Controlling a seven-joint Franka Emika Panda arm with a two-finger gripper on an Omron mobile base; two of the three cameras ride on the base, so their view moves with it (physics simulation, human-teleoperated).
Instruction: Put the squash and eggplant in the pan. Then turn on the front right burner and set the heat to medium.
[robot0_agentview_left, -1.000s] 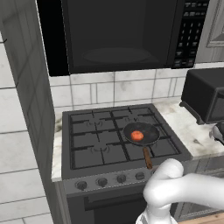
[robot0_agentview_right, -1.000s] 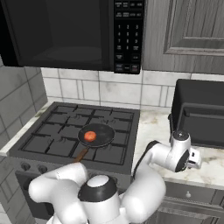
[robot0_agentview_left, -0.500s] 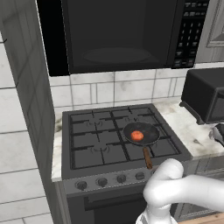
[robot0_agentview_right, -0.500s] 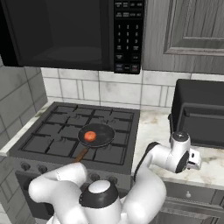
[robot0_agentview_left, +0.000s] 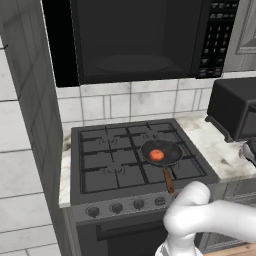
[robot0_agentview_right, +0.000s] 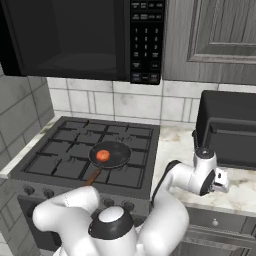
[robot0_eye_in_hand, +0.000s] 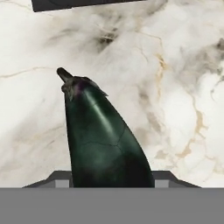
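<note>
Hand (robot0_agentview_right: 223, 181) newly clamped on eggplant (robot0_eye_in_hand: 103, 140), over marble counter (robot0_eye_in_hand: 175, 78)

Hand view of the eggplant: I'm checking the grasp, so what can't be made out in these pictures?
- Eggplant: its wide end is cut off at the hand view's bottom; finger contact unseen.
- Gripper: too small in the right base view to read the jaws.
- Pan: its orange item is too small to identify.

The eggplant (robot0_eye_in_hand: 103, 140) is cut off at its wide end by the lower edge of the hand view. Fingertip contact on it cannot be confirmed. The orange item (robot0_agentview_left: 156, 155) in the pan (robot0_agentview_left: 161, 153) is too small to identify.
</note>
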